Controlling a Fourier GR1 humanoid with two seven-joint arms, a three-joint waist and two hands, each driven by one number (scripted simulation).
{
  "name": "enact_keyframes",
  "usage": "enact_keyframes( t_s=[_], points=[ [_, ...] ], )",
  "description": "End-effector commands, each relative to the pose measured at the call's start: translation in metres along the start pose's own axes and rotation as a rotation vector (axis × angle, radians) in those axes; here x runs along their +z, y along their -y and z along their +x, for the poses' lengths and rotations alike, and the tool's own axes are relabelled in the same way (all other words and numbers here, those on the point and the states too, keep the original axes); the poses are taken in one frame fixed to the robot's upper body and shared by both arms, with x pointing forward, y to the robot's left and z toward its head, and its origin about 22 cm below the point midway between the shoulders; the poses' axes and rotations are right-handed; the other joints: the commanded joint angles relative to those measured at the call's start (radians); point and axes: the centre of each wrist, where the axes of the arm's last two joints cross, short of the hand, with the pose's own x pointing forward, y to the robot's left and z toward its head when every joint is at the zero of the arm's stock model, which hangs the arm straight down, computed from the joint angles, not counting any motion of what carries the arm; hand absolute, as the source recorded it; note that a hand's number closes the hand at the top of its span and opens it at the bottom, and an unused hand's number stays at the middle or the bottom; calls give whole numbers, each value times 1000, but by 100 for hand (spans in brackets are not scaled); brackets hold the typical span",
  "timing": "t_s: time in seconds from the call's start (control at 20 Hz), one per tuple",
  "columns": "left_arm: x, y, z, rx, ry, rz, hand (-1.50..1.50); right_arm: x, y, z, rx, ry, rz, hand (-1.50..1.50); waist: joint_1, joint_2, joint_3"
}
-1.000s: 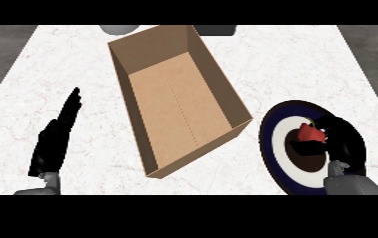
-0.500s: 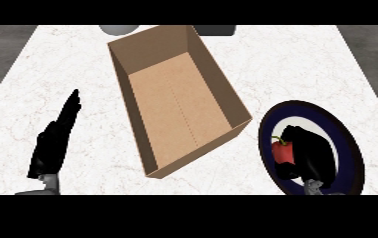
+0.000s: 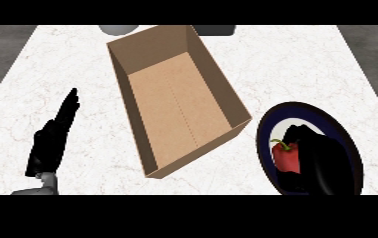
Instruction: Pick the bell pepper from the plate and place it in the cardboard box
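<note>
A red bell pepper (image 3: 286, 156) with a green stem is held in my right hand just above a dark blue plate (image 3: 275, 127) at the lower right of the counter. My right hand (image 3: 319, 157) lies over the plate with its fingers curled round the pepper's right side, hiding part of it. An open cardboard box (image 3: 177, 102) lies slanted in the middle of the counter, just left of the plate, with nothing inside. My left hand (image 3: 52, 137) rests open at the lower left, fingers straight and pointing up, apart from the box.
The white marble counter (image 3: 295, 62) spreads around the box. A pale round object (image 3: 118, 29) and a dark object (image 3: 214, 30) sit at the far edge behind the box.
My right hand has started to lift up off the plate, closed round the pepper, which shifted a little toward the plate's lower left. The left hand stays put.
</note>
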Motion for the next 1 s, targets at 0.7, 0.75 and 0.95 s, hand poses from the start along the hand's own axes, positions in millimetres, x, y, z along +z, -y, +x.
enact_keyframes(
  t_s=[0.7, 0.75, 0.95],
  points=[
    [2, 8, 10, 8, 0, -11, 0, 5, 99, 106, -496, 423, -167, 150, 11, 2, 0],
    [3, 20, 13, 1, 18, -14, 0, 1, 95, 130, -471, 425, -168, 150, 16, 3, 0],
    [-4, 3, 1, -3, 1, 4, 0, -19, 111, 161, -465, 387, -144, 150, 16, 3, 0]
  ],
)
